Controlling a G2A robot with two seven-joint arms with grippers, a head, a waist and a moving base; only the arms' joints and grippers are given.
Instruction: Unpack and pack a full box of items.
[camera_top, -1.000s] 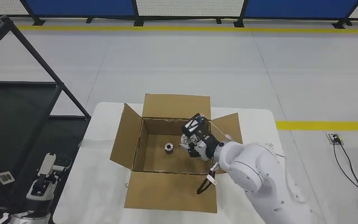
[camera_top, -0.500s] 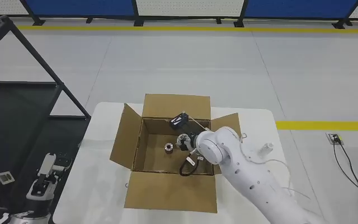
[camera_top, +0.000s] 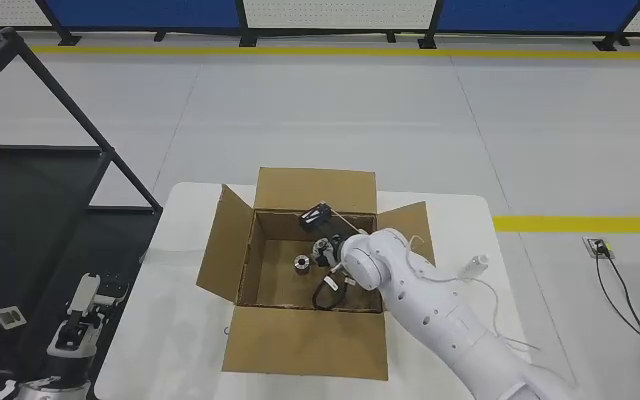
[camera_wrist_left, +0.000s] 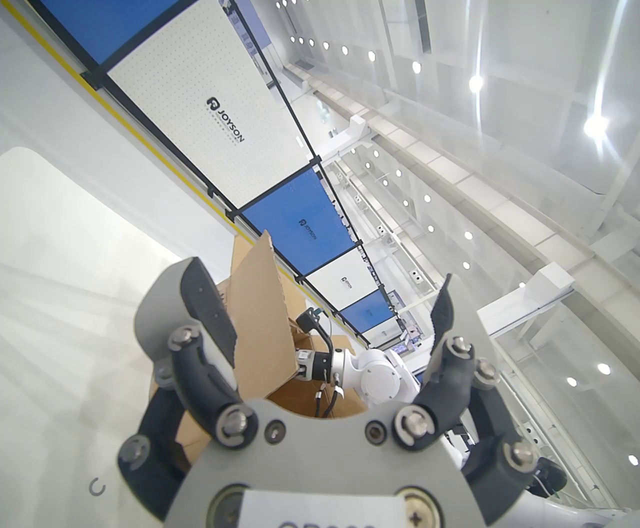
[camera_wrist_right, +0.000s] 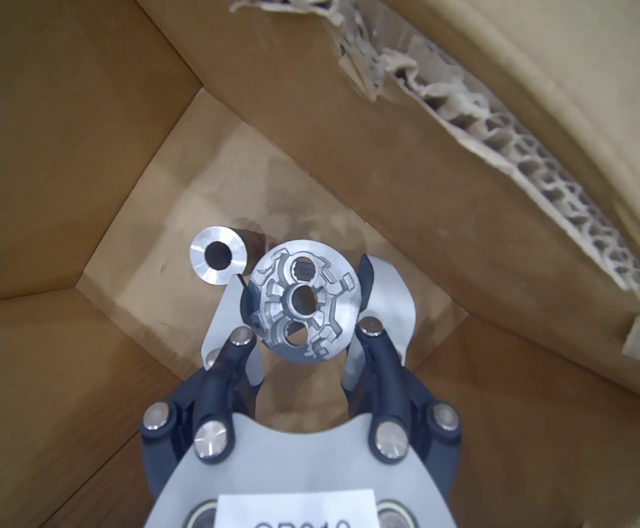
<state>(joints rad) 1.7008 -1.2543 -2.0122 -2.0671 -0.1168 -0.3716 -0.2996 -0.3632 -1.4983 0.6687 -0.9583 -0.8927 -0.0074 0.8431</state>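
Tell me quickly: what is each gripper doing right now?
Left gripper: open, holding nothing.
Right gripper: closed on the metal disc inside the box.

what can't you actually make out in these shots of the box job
Right wrist view: whether the metal disc in the right hand touches the box floor; the disc itself hides the gap.
Top view: the box floor under the arm, which covers it.
Top view: the small white object on the table, too small to identify.
Left wrist view: the box's inside, blocked by a raised flap beyond the left hand.
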